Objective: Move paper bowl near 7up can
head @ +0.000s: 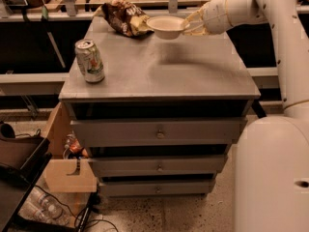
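The paper bowl (166, 26) is off-white and round, held in the air above the far middle of the grey cabinet top (159, 66). Its shadow falls on the top below it. My gripper (189, 25) is shut on the bowl's right rim, reaching in from the right. The 7up can (90, 60) stands upright near the front left corner of the top, well to the left of and nearer than the bowl.
A brown and yellow snack bag (123, 16) lies at the far left of the top, just left of the bowl. My white arm and base (273, 144) fill the right side. Drawers (157, 132) face front. A cardboard box (67, 170) sits on the floor at left.
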